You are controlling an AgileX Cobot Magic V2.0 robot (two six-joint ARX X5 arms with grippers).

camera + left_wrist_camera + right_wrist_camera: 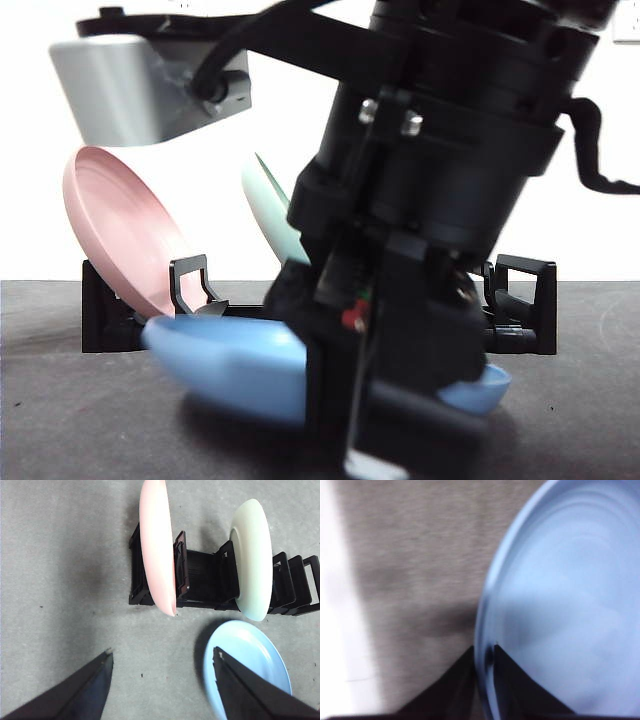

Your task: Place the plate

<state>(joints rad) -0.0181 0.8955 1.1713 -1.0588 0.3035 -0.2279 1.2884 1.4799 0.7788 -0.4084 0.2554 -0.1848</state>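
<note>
The arm (420, 230) hides much of the blue plate (230, 360) and rack (520, 300).

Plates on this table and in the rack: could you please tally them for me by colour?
Pink round plate, standing in the black slotted rack: 1
Pale green round plate, standing in the rack: 1
Light blue round plate, its rim clamped by the right gripper: 1
Total: 3 plates

The front view sits low at desk (60, 420) height, looking level across it, an arm filling much of the frame. The left wrist view looks down from well above on the rack (200, 582). The right wrist view is pressed very close (blurred). All three share the blue plate (230, 365) (250, 655) (570, 605).
</note>
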